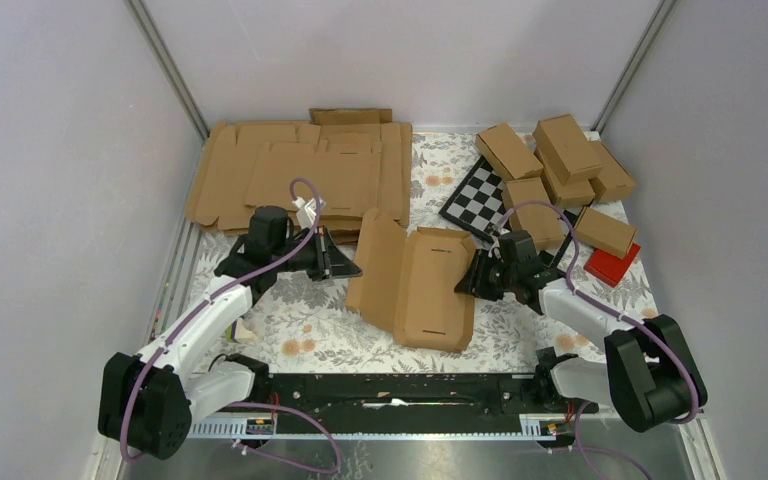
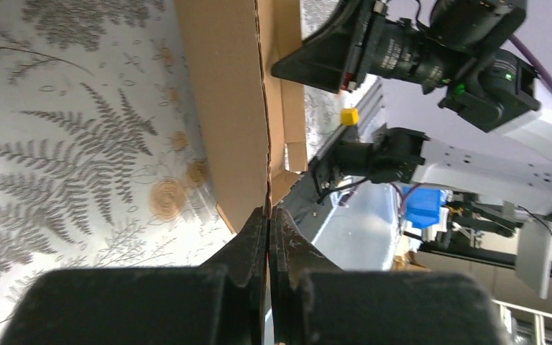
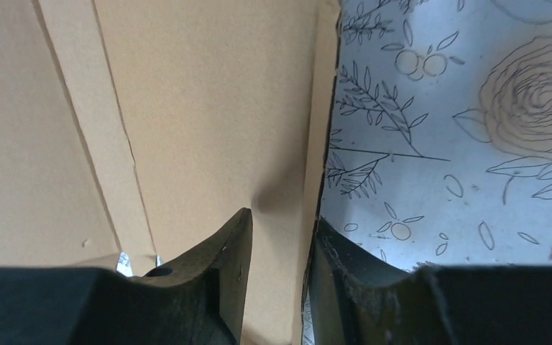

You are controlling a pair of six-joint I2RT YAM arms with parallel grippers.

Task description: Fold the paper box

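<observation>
Left hand (image 2: 268, 213) — pinching paper box (image 2: 226, 108) edge

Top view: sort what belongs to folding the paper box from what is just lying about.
In the job:
brown die-cut cardboard paper box
left gripper, shut on its edge
right gripper, open around its other edge

Lying about:
pile of flat brown cardboard blanks
small folded brown cartons
black-and-white chequered board
red block

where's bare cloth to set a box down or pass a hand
Best patch: the front-left cloth, bordered by the left arm, the paper box and the front rail. A smaller strip lies between the box and the right arm. The back is crowded: flat cardboard pile, checkerboard, small cartons.
</observation>
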